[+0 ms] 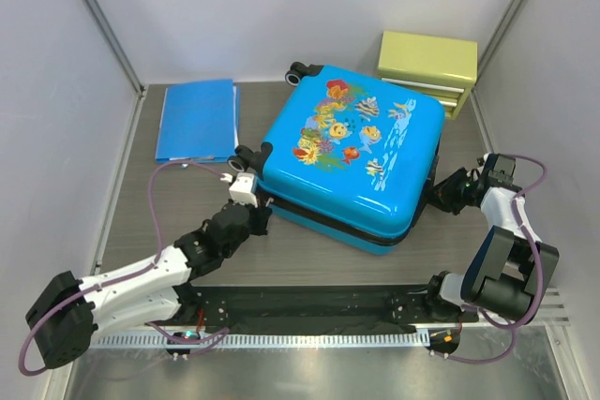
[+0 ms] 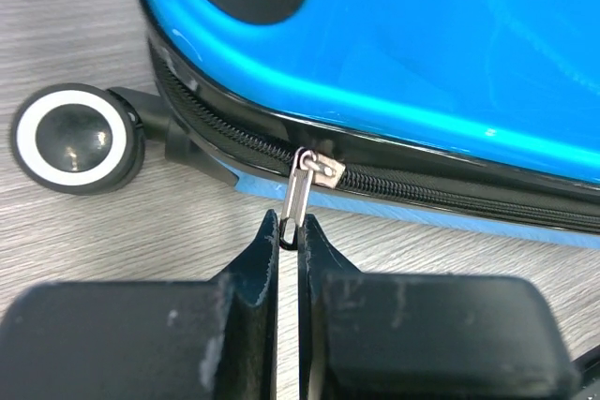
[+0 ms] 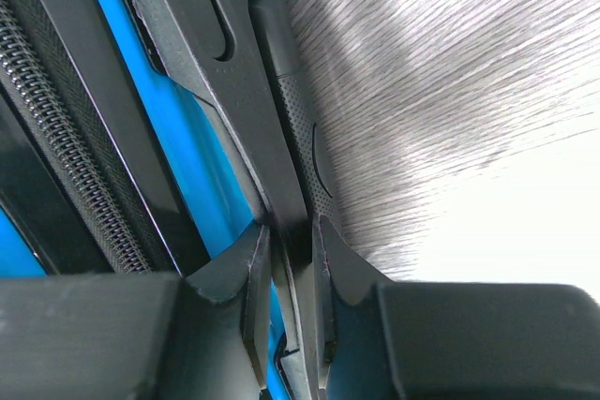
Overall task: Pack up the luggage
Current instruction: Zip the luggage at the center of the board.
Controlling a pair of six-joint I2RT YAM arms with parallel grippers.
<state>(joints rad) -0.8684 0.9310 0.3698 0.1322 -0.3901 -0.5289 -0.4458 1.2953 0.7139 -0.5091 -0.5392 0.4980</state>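
**A:** Nearest the arms first: what is the left end effector (image 2: 289, 231) doing?

**B:** Its fingers are pressed together on the metal zipper pull (image 2: 298, 198), which hangs from the slider (image 2: 321, 169) at the near-left corner of the case, just beside a black wheel (image 2: 73, 138).

**A:** And the right end effector (image 3: 291, 231)?

**B:** It is pinching a black bar (image 3: 281, 138) on the case's right side. That looks like part of a handle, and I judge it is there to brace the case.

**A:** Where is the luggage (image 1: 352, 152) itself?

**B:** It lies flat in the middle of the bench (image 1: 309, 264), with the lid down and the fish print facing up.

**A:** So which step is this?

**B:** I'd say unzipping the case, with the grip on the pull made. I can't tell from the track which side of the slider is closed.

**A:** What does the next move call for?

**B:** A steady pull along the seam, in line with the teeth and round the corner. The pull is thin and could slip out. The right arm should hold firm so the case doesn't slide.

**A:** Is there anything beyond the case?

**B:** A blue folder (image 1: 195, 119) lies at the far left and a yellow-green drawer box (image 1: 427, 63) at the far right. Neither arm is touching them.
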